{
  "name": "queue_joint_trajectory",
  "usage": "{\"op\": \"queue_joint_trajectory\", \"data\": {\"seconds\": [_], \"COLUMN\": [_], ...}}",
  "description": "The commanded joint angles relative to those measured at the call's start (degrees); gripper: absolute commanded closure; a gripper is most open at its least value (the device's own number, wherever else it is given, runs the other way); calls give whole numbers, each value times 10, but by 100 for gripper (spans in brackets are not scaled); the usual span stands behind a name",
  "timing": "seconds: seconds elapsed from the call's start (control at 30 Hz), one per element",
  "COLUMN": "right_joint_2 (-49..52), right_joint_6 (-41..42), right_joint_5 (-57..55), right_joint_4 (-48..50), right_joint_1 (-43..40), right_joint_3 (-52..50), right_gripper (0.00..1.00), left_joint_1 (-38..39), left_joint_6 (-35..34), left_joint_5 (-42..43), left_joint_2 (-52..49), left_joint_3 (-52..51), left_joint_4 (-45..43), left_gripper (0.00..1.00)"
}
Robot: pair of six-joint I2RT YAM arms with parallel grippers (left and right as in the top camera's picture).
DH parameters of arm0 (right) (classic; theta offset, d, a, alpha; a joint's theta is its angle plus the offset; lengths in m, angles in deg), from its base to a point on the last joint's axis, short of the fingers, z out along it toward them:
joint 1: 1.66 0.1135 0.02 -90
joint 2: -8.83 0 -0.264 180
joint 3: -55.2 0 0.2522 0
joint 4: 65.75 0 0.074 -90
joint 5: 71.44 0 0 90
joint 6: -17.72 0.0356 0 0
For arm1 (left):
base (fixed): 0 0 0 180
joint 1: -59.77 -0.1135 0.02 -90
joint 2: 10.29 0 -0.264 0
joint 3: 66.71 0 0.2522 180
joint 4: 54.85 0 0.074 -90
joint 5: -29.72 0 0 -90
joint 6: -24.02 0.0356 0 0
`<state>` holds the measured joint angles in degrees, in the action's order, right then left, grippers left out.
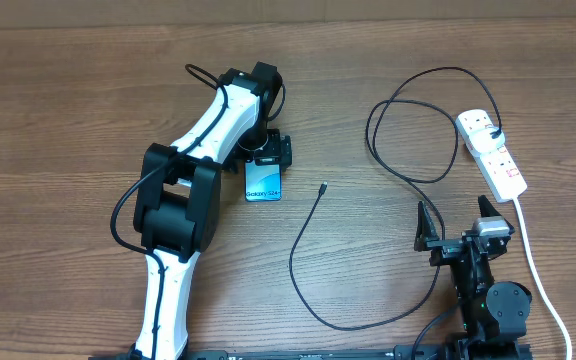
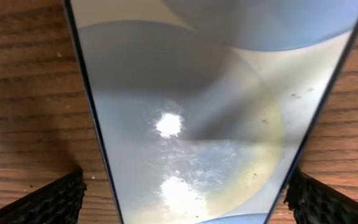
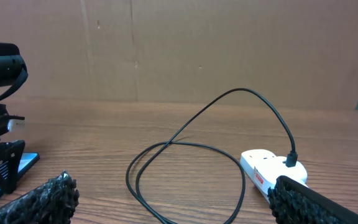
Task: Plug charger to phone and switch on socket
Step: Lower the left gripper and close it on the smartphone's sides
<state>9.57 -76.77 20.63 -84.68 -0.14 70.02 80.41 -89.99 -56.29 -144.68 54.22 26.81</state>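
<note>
Phone lies ungripped between my wide left fingers; right fingers gape empty too. Securing it seems the step; next, close squarely on its sides.

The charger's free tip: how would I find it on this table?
Start at the white socket strip near the right edge of the wooden table. A thin black charger leaves it, loops, and trails toward the middle. Its tip lies on bare wood just right of the phone, the only cable end plugged into nothing.
</note>
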Motion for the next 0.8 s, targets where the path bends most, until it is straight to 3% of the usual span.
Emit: {"op": "queue_joint_trajectory", "data": {"seconds": [0.0, 0.43, 0.57, 0.77], "right_joint_2": [-6, -6, -6, -6], "right_joint_6": [-3, -3, -3, -3], "right_joint_5": [-5, -5, -5, -5], "right_joint_4": [3, 3, 4, 3], "right_joint_1": [-2, -2, -2, -2], "right_joint_3": [-6, -6, -6, -6], "right_gripper": [0, 0, 0, 0], "left_joint_1": [12, 12, 12, 12], "left_joint_6": [15, 15, 14, 8], "left_joint_5": [75, 59, 52, 44], "left_joint_2": [-41, -41, -41, -41], "left_joint_3": [-26, -26, -26, -26], "left_joint_4": [-23, -23, -23, -19], "left_gripper": [1, 6, 16, 22]}}
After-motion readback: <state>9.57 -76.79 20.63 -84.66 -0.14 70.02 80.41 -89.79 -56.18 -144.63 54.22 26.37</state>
